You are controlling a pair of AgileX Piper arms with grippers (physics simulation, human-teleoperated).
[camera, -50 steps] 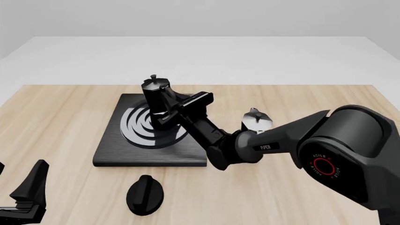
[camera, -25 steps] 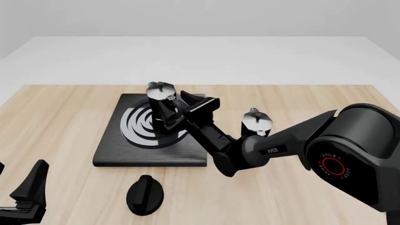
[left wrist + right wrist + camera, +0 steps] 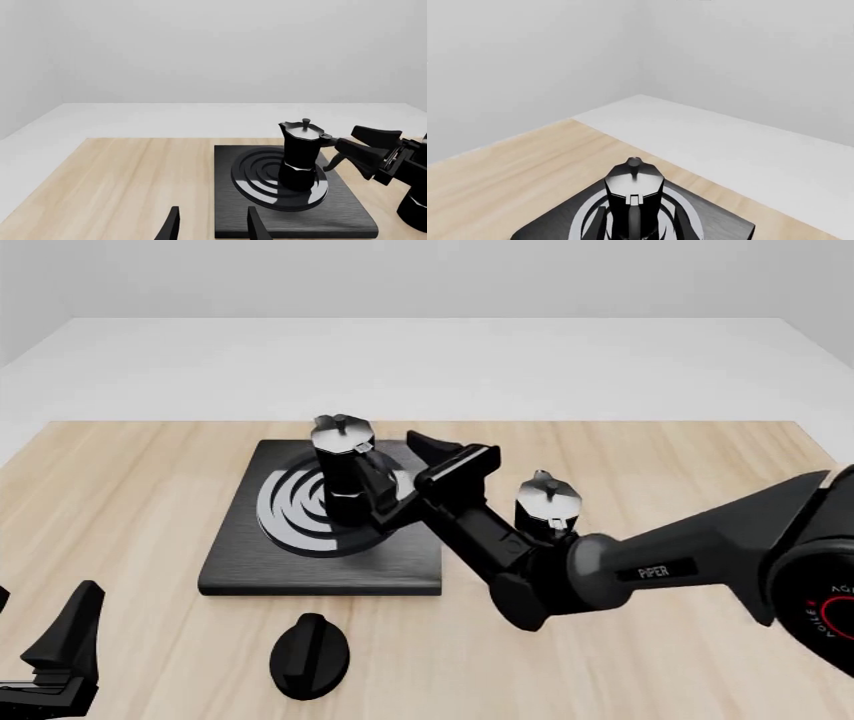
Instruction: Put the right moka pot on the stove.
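The right moka pot point(image 3: 343, 465), black with a shiny lid, stands upright on the rings of the stove point(image 3: 240, 540). It also shows in the left wrist view point(image 3: 300, 157) and the right wrist view point(image 3: 634, 200). My right gripper point(image 3: 400, 468) is open just right of the pot, fingers apart and off it, as the left wrist view point(image 3: 345, 136) shows. My left gripper point(image 3: 212, 226) is open and empty at the table's near left corner point(image 3: 40, 645). The second moka pot point(image 3: 547, 502) stands on the table right of the stove, behind my right arm.
A small black round knob point(image 3: 310, 655) lies on the table in front of the stove. The stove slab also shows in the left wrist view point(image 3: 353, 212) and the right wrist view point(image 3: 734, 226). My right arm crosses low over the stove's right edge.
My right gripper set the pot upright on the stove rings, opened, and drew back to the right. The left arm has not moved.
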